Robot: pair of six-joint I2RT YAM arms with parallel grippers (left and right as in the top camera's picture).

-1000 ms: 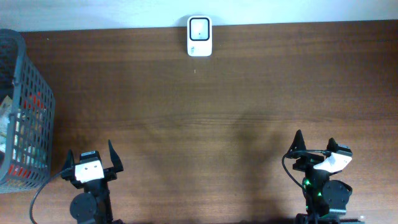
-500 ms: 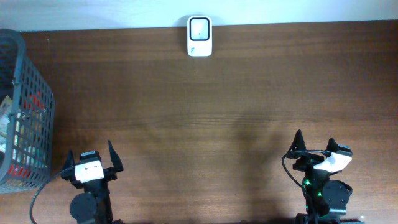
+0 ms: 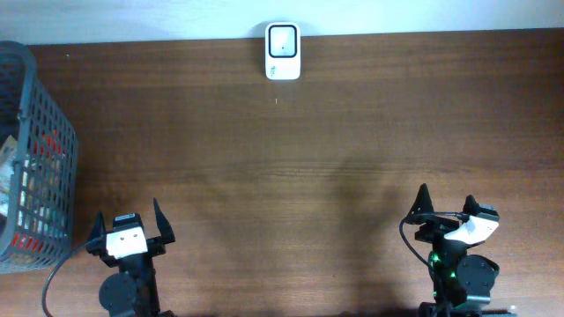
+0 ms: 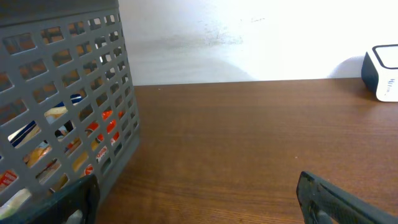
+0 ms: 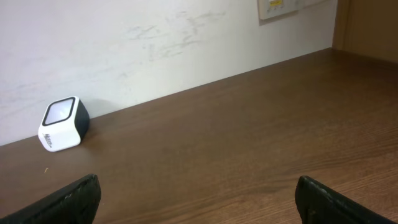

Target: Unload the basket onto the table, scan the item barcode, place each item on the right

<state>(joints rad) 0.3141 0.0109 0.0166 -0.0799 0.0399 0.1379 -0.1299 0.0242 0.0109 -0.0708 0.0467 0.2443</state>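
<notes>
- Overhead: brown wood table (image 3: 291, 167), pale wall strip along the 12 o'clock edge.
- Overhead: white barcode scanner (image 3: 283, 51) stands at 12 o'clock, right at the far table edge, window face up.
- Overhead: grey mesh basket (image 3: 53, 132) at 9 o'clock, partly cut off by the frame. The packaged items (image 3: 40, 154) sit inside it, red and white showing through the mesh. Can't tell which one carries the barcode.
- Overhead: left tool (image 3: 128, 216) at 7 o'clock, jaws spread wide, fingers pointing toward 12, just beside the basket's near corner and not touching it.
- Overhead: right tool (image 3: 446, 201) at 5 o'clock, jaws also wide, well apart from scanner and basket.
- Left wrist: basket wall fills the 9 to 10 o'clock part of the frame; red, orange, blue and white packaging shows behind the grid.
- Left wrist: scanner at 3 o'clock, cut by the frame edge, against the wall.
- Left wrist: both dark fingertips (image 4: 74, 202) sit low at 7 and 5 o'clock, far apart, with only table wood between them.
- Right wrist: scanner at 9 o'clock by the wall, tilted window face catching light.
- Right wrist: wall plate (image 5: 280, 7) at 1 o'clock, high on the wall.
- Right wrist: fingertips (image 5: 329, 199) at 7 and 5 o'clock, wide apart, with table surface between them.
</notes>
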